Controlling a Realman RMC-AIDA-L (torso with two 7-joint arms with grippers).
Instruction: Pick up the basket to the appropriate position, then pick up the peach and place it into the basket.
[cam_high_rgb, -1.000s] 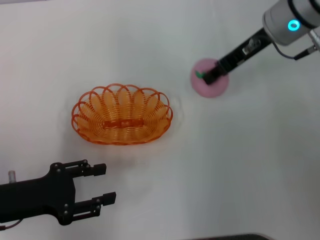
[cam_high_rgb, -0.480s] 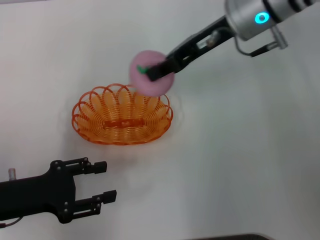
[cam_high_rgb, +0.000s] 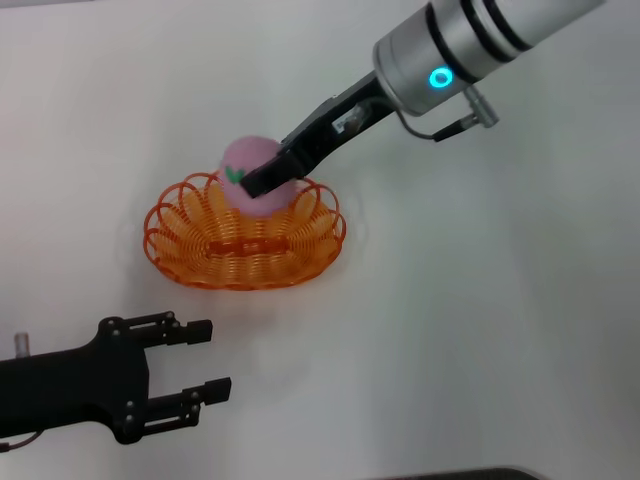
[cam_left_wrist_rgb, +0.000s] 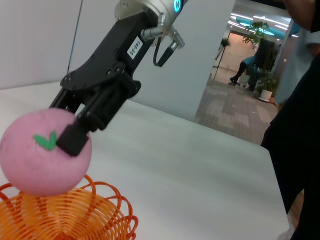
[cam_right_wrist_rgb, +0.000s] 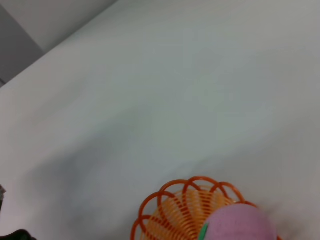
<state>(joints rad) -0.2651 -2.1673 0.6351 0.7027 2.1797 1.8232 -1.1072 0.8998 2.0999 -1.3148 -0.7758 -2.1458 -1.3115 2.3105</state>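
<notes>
Right gripper (cam_high_rgb: 262, 180) is clamped on the peach (cam_high_rgb: 247, 175), holding it over the far rim of the basket (cam_high_rgb: 205, 245), apparently lined up for release inside. Left gripper (cam_high_rgb: 205, 362) rests near the basket, fingers spread, holding nothing.

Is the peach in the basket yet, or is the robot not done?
Almost. The basket sits on the table, so that part looks done. The right gripper holds the peach just above the basket. Left to do: lower it and let go. The left gripper rests open nearby.
</notes>
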